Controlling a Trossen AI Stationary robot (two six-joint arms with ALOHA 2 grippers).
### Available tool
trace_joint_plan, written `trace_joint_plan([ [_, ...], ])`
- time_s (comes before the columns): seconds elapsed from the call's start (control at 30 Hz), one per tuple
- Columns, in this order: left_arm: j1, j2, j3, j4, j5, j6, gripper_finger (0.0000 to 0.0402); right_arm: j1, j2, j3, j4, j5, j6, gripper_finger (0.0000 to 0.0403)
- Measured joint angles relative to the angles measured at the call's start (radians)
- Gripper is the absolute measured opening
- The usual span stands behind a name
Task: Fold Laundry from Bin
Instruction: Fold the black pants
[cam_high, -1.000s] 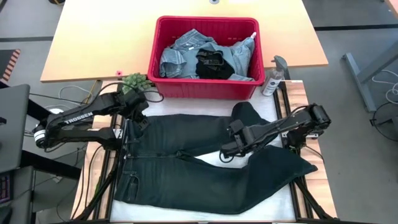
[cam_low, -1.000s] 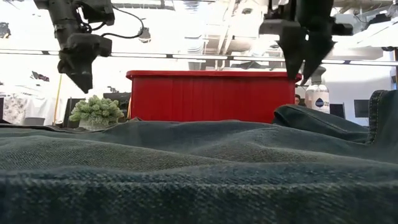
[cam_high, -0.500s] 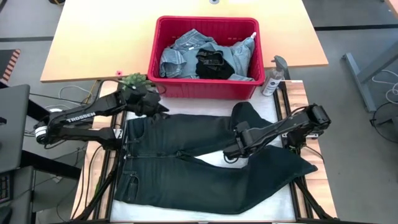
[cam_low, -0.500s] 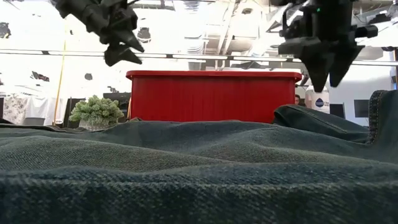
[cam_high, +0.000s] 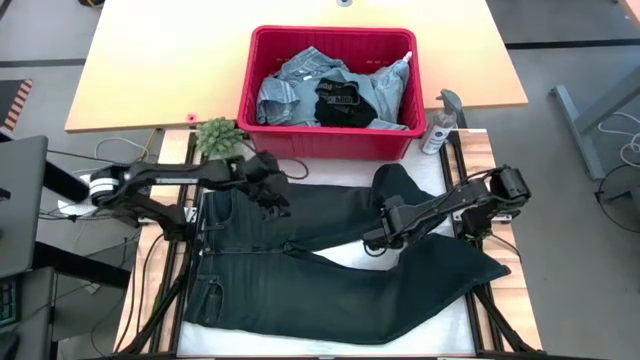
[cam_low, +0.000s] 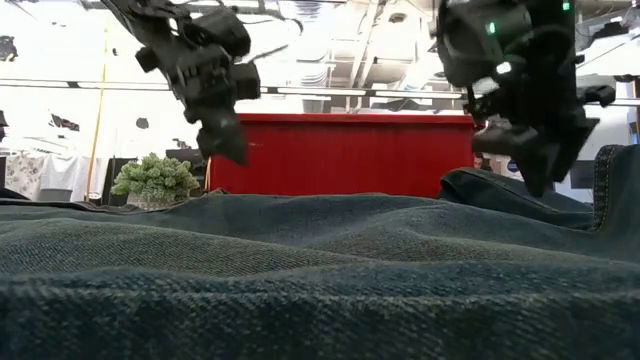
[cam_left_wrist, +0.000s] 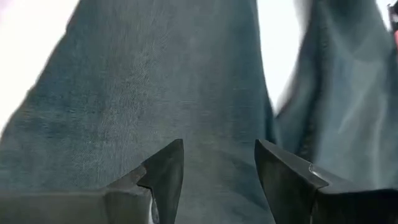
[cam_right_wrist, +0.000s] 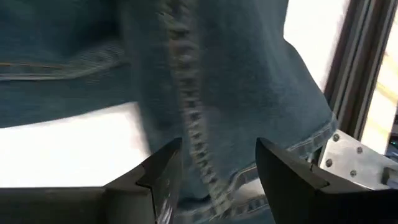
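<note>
A pair of dark blue jeans (cam_high: 330, 270) lies spread flat on the table, waist toward the left edge, legs running right. My left gripper (cam_high: 278, 198) hangs open above the far leg's thigh (cam_left_wrist: 155, 81), fingers slanting down, clear of the cloth in the low view (cam_low: 228, 148). My right gripper (cam_high: 372, 240) is open just above the legs' middle; a stitched seam (cam_right_wrist: 186, 124) runs between its fingers. I cannot tell whether it touches. The red bin (cam_high: 250, 80) at the far side holds light denim and a black piece (cam_high: 335, 100).
A small green plant (cam_high: 217, 135) stands left of the bin. A spray bottle (cam_high: 438, 125) stands at the bin's right. Metal frame rails (cam_right_wrist: 354, 81) run along the table's right side. A raised fold of the jeans (cam_low: 510, 190) sits below my right gripper.
My left gripper has swung from the waistband's far corner toward the table's right, along the far leg. It has sunk and tipped away from straight down. My right gripper has come down toward the jeans. The jeans have not moved.
</note>
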Motion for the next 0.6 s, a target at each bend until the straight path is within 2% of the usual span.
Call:
trace_joint_plan([
  [0.23, 0.000, 0.128, 0.000, 0.040, 0.004, -0.007, 0.0183, -0.018, 0.000, -0.096, 0.202, -0.050, -0.070, 0.0223],
  [0.37, 0.000, 0.179, 0.000, 0.051, -0.004, 0.013, 0.0183, -0.044, 0.000, -0.126, 0.199, -0.105, -0.072, 0.0204],
  [0.5, 0.000, 0.225, 0.000, 0.068, -0.006, 0.021, 0.0183, -0.061, 0.000, -0.147, 0.210, -0.143, -0.093, 0.0134],
  [0.6, 0.000, 0.246, 0.000, 0.074, -0.006, 0.021, 0.0183, -0.074, 0.000, -0.145, 0.213, -0.174, -0.144, 0.0043],
])
